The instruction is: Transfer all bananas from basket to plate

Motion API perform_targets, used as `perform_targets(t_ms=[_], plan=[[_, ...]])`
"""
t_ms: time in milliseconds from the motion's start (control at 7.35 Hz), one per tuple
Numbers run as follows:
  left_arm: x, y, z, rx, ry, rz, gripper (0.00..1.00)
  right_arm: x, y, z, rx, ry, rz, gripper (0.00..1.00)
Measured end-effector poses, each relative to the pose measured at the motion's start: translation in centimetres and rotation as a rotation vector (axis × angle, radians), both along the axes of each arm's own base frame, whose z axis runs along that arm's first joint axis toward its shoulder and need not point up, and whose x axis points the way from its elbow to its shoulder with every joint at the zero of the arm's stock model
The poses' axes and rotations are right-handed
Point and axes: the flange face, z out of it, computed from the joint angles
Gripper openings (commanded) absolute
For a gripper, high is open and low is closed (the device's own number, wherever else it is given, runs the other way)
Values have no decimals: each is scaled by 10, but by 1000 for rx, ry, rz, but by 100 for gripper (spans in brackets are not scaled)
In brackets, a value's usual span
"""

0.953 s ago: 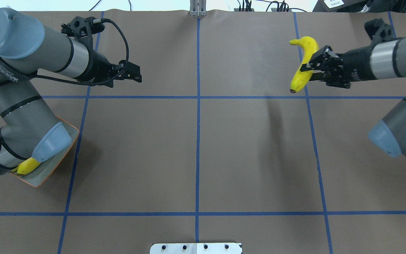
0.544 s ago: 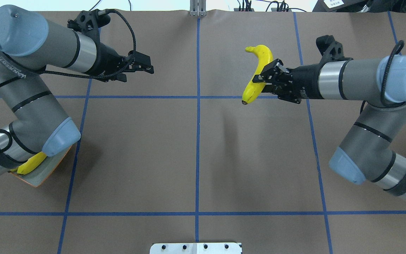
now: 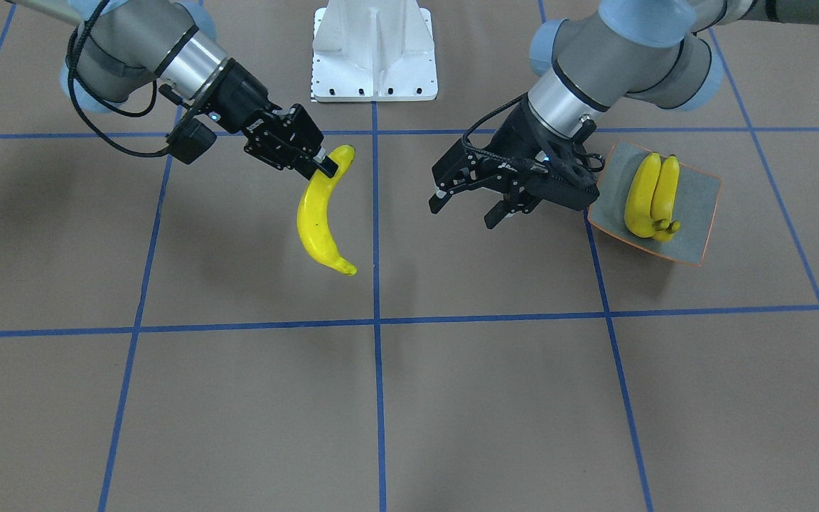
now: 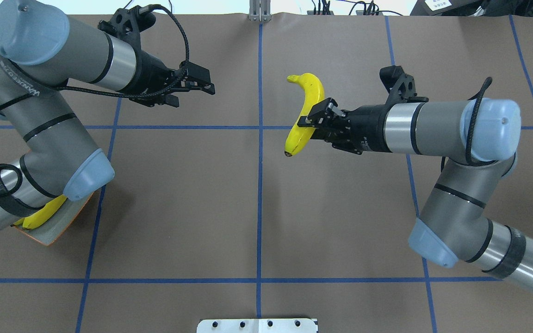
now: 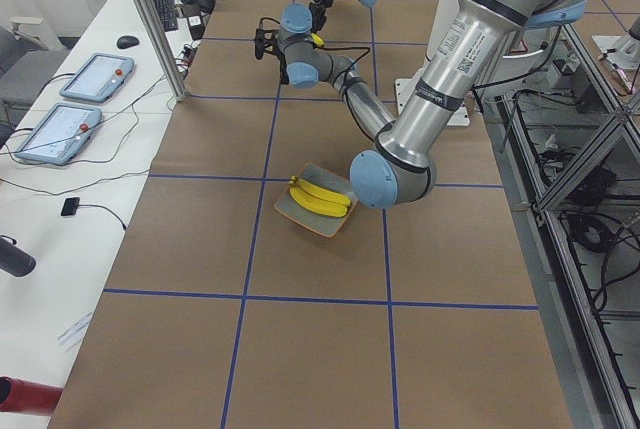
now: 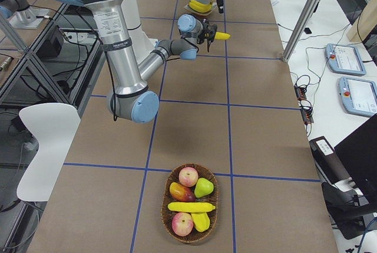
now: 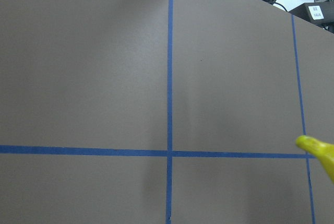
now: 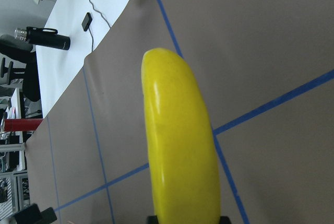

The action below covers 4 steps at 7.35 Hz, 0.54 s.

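Here, in the front view, the right gripper (image 3: 323, 165) has its jaws pinching a banana (image 3: 316, 220) near its blunt end. The banana hangs clear of the table (image 3: 168, 398). Its long axis runs away from the robot, stem end farthest out, and its outer curve bulges toward the right arm's side. The left gripper (image 3: 463, 213) hovers near it, jaws spread wide with nothing between them. Just beside that gripper lies the plate (image 3: 701, 195), carrying two bananas (image 3: 650, 195) that touch side by side, lengthwise toward and away from the robot.

From overhead, the banana (image 4: 306, 108) sits just right of the central blue line (image 4: 260, 208), dark tip toward the robot. The right gripper (image 4: 309, 117) grips it from the right. The left gripper (image 4: 201, 92) faces it across the line, apart. The plate (image 4: 56, 231) is mostly hidden under the left arm.

From the left end, the two bananas (image 5: 320, 197) lie across the plate (image 5: 300, 221).

From the right end, the basket (image 6: 166, 217) holds another banana (image 6: 189, 207), crosswise among other fruit (image 6: 188, 176), well apart from the held banana (image 6: 219, 36).

The left wrist view catches only the banana's stem tip (image 7: 318, 153) at its right edge.

In the right wrist view the banana (image 8: 180, 151) rises lengthwise from the jaws.
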Motion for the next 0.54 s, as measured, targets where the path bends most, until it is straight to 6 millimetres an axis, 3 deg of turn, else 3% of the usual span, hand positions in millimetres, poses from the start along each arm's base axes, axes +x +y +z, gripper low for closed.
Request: perform_targets(t_ms=[544], plan=[[25,10,-28,-20,34,63,99,-41,37,-28,95,-18,-27,0]])
